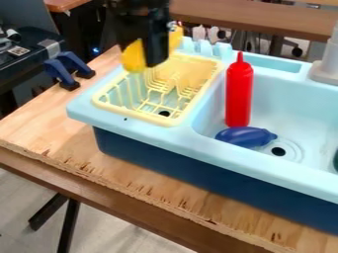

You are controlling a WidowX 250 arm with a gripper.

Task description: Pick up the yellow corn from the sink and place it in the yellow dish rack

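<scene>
At the upper left, the black gripper (pixel 153 48) hangs above the back left part of a pale yellow dish rack (pixel 191 101). It is shut on a yellow object (pixel 134 56), which shows on both sides of the black finger; its middle is hidden behind that finger. The rack lies on the left part of a light blue toy sink (pixel 208 148). Inside the basin, a red bottle (pixel 239 94) stands upright with its pointed tip up. A blue rounded object (pixel 245 136) lies at the bottle's foot, beside the drain.
A grey-white faucet piece (pixel 326 66) rises at the sink's back right. Part of a dark round thing (pixel 335 161) shows at the right edge of the basin. Two blue clamps (pixel 61 73) are at the wooden table's (pixel 39 123) back left edge.
</scene>
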